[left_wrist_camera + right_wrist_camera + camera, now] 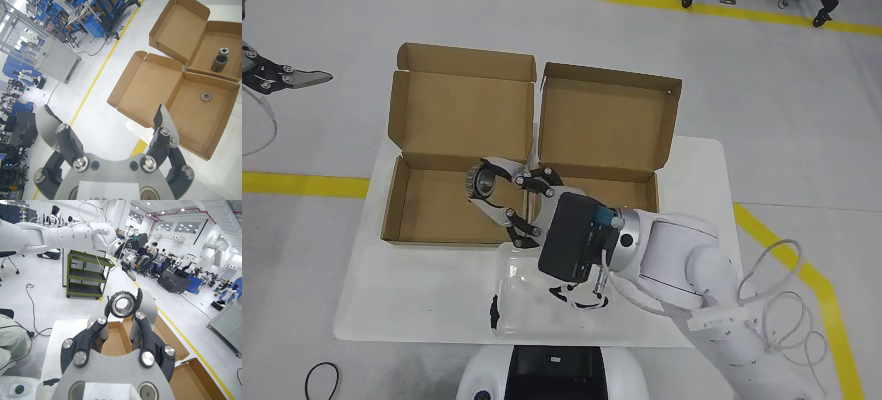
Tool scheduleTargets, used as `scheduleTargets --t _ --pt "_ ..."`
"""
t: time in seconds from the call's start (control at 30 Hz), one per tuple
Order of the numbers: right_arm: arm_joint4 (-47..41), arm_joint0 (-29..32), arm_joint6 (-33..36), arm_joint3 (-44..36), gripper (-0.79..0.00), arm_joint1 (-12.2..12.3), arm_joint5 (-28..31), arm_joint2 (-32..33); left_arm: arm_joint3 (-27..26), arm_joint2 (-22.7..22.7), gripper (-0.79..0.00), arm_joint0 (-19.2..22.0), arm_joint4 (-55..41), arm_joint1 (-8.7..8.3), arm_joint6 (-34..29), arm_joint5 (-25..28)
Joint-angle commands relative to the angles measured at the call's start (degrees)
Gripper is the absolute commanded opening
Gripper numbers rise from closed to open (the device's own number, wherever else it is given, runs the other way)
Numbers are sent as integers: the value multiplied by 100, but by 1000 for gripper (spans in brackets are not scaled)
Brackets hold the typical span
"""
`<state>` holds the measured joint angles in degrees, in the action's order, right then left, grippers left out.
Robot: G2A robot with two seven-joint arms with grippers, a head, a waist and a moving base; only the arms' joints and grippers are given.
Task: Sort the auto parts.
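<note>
Right claw (122,303) clamps the bearing (122,313) above the cardboard box (432,205); released from height, it could bounce out. Left claw (103,108) wide, empty.

arms (682,255): white, white cables (782,243) | right pincer (122,304): black links (140,325), silver screws (148,357)

The boxes (442,205) are plain brown cardboard. The table (392,300) is white. The bearing (122,306) is bright silver with a ring of fine dark ribs. The taller cylinder (220,63) is dark grey and the shorter cylinder (224,50) is silver. The floor (742,60) is pale grey with a yellow stripe (302,183).
</note>
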<state>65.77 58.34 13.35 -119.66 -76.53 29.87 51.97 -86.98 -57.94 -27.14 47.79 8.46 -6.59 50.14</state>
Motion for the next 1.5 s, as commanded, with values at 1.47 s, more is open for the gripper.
scheduleTargets --t 1.47 --pt "-208 -660 12 3750 -785 -545 -765 -1304 0 0 0 0 0 0 0 0"
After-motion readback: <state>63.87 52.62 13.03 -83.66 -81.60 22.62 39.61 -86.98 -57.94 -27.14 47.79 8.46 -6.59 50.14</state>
